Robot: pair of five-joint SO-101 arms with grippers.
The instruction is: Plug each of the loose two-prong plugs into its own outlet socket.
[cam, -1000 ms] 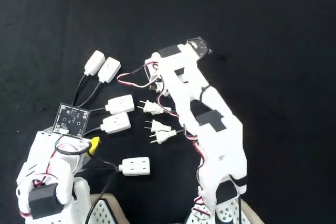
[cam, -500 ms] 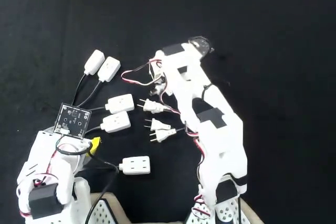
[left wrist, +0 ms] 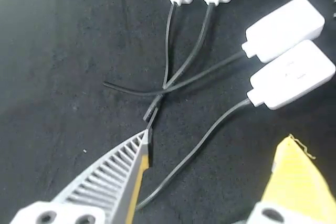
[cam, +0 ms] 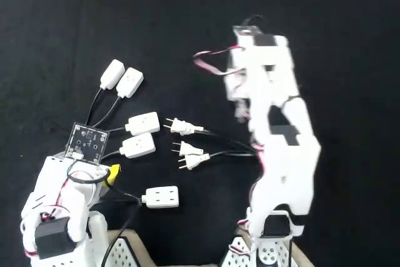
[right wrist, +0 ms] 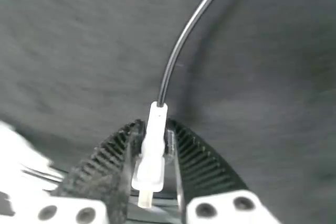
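Plug (right wrist: 151, 156) in the air: the right gripper (right wrist: 153, 127) has its ribbed jaws closed around the white two-prong plug's body, and the black cord (right wrist: 184, 40) trails away from it over the black table (cam: 350, 60). Three loose plugs (cam: 187, 149) lie in a row just beside the middle pair of sockets (cam: 142, 124). Judging from the right wrist view, the likeliest trouble is orientation. The cord leaves the plug on the side away from the wrist, so the prongs appear to point back into the gripper's throat. A straight push at a socket would then present the wrong end. The cord is a second risk: it seems to run beneath the arm alongside the other plugs' cords, and a pull could drag those neighbours out of line or tug the plug askew in the jaws. The sockets also look light and free on their leads, so an off-centre push may simply slide one away. The right arm (cam: 275, 129) stands stretched toward the far side of the table, well apart from the sockets. The left arm (cam: 59, 207) sits folded at the near edge. Its left gripper (left wrist: 216, 140) is spread wide and holds nothing, above the sockets' crossing cords (left wrist: 168, 85).
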